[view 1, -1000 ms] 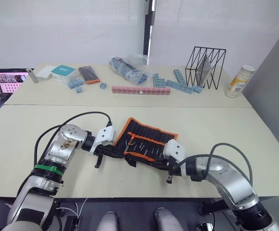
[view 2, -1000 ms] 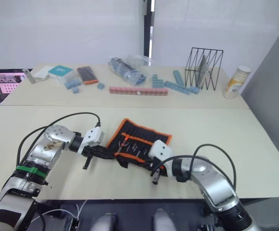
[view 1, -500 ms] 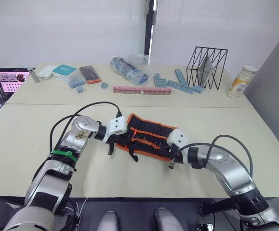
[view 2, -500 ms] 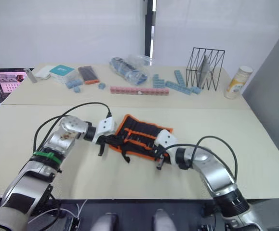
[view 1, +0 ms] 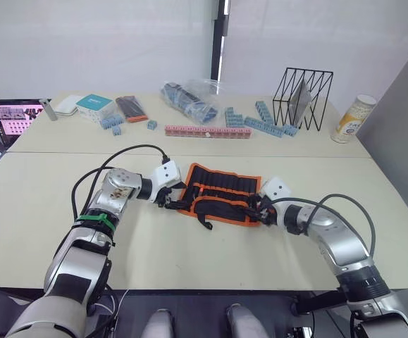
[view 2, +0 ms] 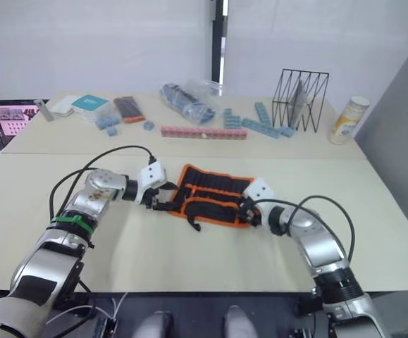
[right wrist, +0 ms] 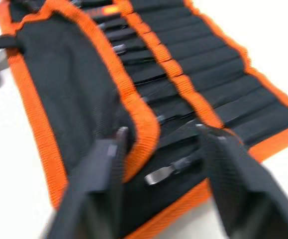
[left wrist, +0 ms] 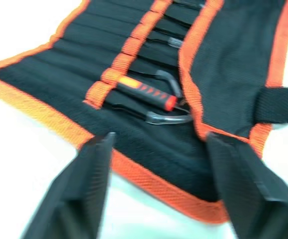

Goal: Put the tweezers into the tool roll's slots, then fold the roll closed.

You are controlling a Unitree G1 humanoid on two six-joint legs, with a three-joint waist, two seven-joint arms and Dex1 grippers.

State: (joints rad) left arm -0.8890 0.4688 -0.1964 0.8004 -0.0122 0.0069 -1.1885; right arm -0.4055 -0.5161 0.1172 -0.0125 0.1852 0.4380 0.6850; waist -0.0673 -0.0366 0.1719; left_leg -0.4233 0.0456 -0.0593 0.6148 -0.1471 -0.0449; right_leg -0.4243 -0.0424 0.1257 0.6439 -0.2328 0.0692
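Observation:
The tool roll (view 1: 221, 191), black with orange trim, lies flat mid-table with its near flap (right wrist: 79, 89) folded over the lower part of the slots (left wrist: 134, 47). Slim dark tweezers (right wrist: 134, 74) sit tucked in the slots, and their tips show beside the orange band. A red-handled tool (left wrist: 146, 91) lies among them. My left gripper (view 1: 171, 201) is open at the roll's left end, one finger (left wrist: 86, 184) on each side of the corner. At the right end my right gripper (view 1: 261, 208) is open too, its fingers (right wrist: 106, 169) straddling the folded edge. A short black loop (view 1: 204, 220) sticks out toward me.
Along the far side stand a teal box (view 1: 94, 105), a black-and-orange flat case (view 1: 130, 109), a plastic bag (view 1: 189, 98), blue blocks (view 1: 260, 121), a pink strip (view 1: 206, 132), a wire rack (view 1: 302, 98) and a can (view 1: 351, 120). A laptop (view 1: 13, 120) sits at far left.
Both grippers were shut on the roll's near edge and carried it away from me. The flap now lies folded over the tools and both grippers have opened.

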